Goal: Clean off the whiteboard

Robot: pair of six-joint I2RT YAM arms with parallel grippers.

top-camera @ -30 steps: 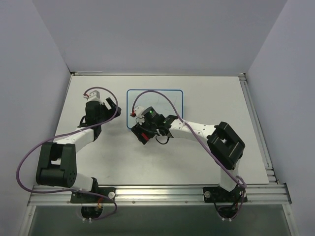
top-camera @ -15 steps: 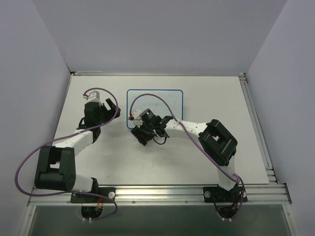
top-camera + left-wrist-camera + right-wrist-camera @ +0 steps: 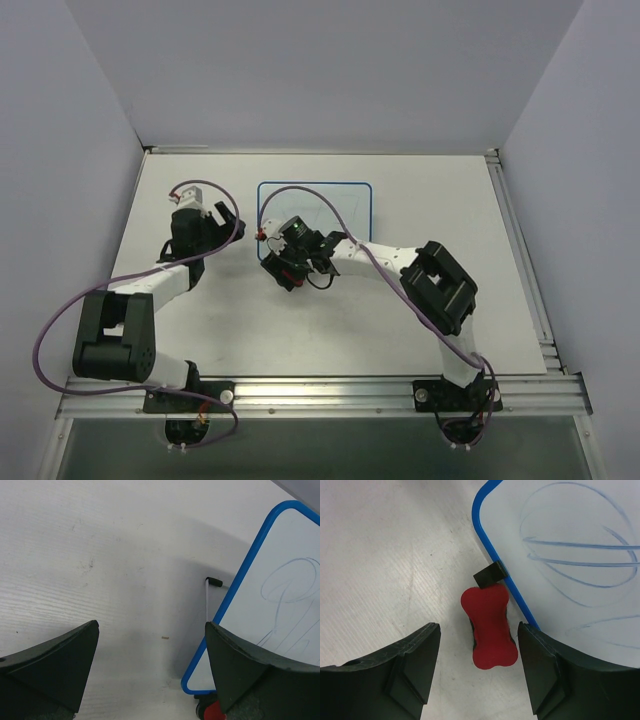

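Note:
The whiteboard (image 3: pixel 335 200) lies flat at the table's middle back, with a blue rim and faint blue scribbles. It also shows in the left wrist view (image 3: pixel 285 600) and the right wrist view (image 3: pixel 570 540). A small red bone-shaped eraser (image 3: pixel 490 622) lies on the table against the board's rim, next to a black foot (image 3: pixel 490 575). My right gripper (image 3: pixel 478 647) is open, and its jaws stand on either side of the eraser without touching it. From above, it is at the board's near left corner (image 3: pixel 268 248). My left gripper (image 3: pixel 151 630) is open and empty, left of the board (image 3: pixel 228 215).
The white table (image 3: pixel 400 330) is walled at the back and both sides. A metal rail (image 3: pixel 520 260) runs along its right edge. The board's wire stand and a black foot (image 3: pixel 215 581) stick out beside its rim. The eraser's red tip (image 3: pixel 212 712) shows by my left gripper's right finger.
My right gripper has moved a little left and toward the board's corner, closing in over the eraser. The left arm has hardly moved.

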